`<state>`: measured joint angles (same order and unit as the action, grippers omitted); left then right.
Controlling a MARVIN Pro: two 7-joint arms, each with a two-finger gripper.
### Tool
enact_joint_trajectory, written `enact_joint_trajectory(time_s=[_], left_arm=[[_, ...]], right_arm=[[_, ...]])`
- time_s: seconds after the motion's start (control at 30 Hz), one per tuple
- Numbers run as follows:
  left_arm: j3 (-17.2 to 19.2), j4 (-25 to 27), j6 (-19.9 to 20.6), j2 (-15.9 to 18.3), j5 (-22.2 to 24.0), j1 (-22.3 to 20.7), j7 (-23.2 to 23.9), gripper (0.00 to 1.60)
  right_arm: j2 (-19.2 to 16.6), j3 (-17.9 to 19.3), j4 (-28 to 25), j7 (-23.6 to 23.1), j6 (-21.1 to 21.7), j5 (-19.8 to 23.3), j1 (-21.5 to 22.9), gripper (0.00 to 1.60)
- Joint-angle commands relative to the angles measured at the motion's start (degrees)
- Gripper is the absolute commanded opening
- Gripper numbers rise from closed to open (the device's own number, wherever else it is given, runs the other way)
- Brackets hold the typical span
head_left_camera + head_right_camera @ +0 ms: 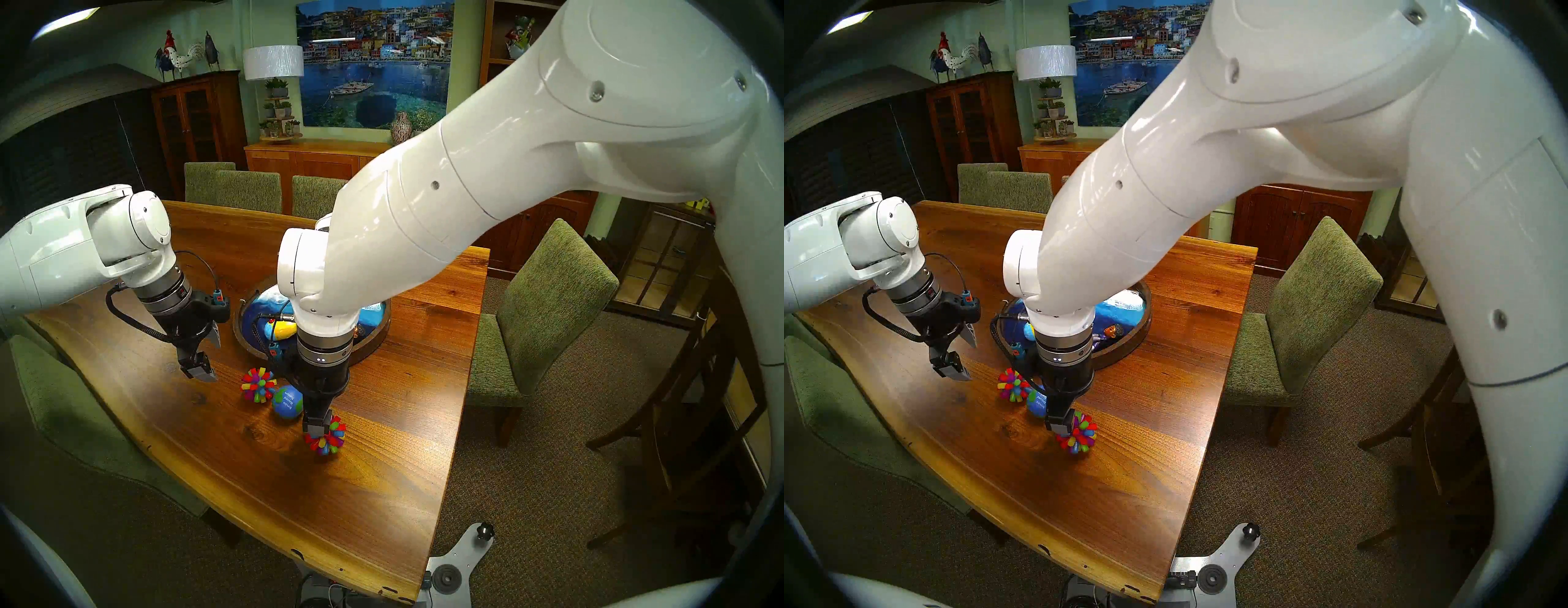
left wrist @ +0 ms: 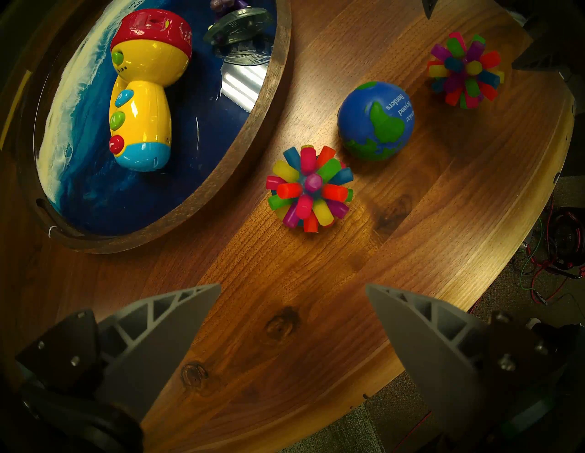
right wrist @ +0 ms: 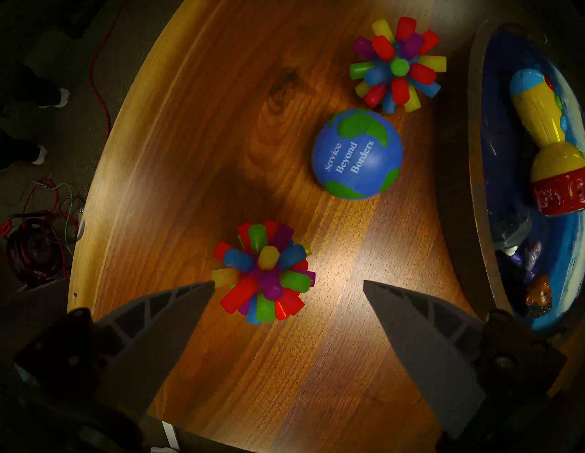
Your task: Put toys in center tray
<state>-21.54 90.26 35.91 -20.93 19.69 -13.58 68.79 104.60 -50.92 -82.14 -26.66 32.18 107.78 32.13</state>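
The left gripper (image 1: 203,356) is seen hanging above the bare wood of the worktop (image 1: 297,488), pointing down, its jaws spread wide and nothing grasped between them. In the left wrist view, the round dark-rimmed tray (image 2: 253,133) with its blue and white wave inside is found ahead of these jaws and to their left. The yellow-red toy flashlight (image 2: 142,101) is lain inside it, with a dark disc-shaped piece (image 2: 237,22) beyond it near the rim. Straight ahead of the left jaws, one spiky ball (image 2: 310,189) is set on the worktop just outside the tray's rim. The globe ball (image 2: 376,120) with white lettering is placed just beside it, further ahead and to the right.

The right gripper (image 3: 289,284) is also pointed down with its jaws released and empty. The second spiky ball (image 3: 264,273) is seen resting on the worktop at these jaws, nearer the left finger (image 3: 177,313) than the right one; whether that fingertip touches its spikes cannot be told. The globe ball (image 3: 357,155) is found ahead of the right jaws, apart from this ball. At the right edge of the right wrist view, the small doll figure (image 3: 535,291) is lain inside the tray (image 3: 474,202), near its rim.
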Motion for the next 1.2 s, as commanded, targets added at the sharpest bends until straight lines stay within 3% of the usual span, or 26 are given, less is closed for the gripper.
enact_joint_trajectory(time_s=[0.0,0.77,1.17], left_arm=[[1.5,0.0,0.1,0.0,-0.1,-2.0,0.0,1.6],[1.5,0.0,0.1,0.0,-0.2,-2.0,0.0,1.6],[1.5,0.0,0.1,0.0,-0.2,-2.0,0.0,1.6]], right_arm=[[-1.4,-0.3,1.5,-3.2,0.0,-0.9,1.2,1.6],[1.5,-2.7,8.3,-11.0,-1.9,-3.6,-3.6,1.6],[3.0,-3.9,10.1,-12.1,-1.1,-3.7,-5.6,1.6]])
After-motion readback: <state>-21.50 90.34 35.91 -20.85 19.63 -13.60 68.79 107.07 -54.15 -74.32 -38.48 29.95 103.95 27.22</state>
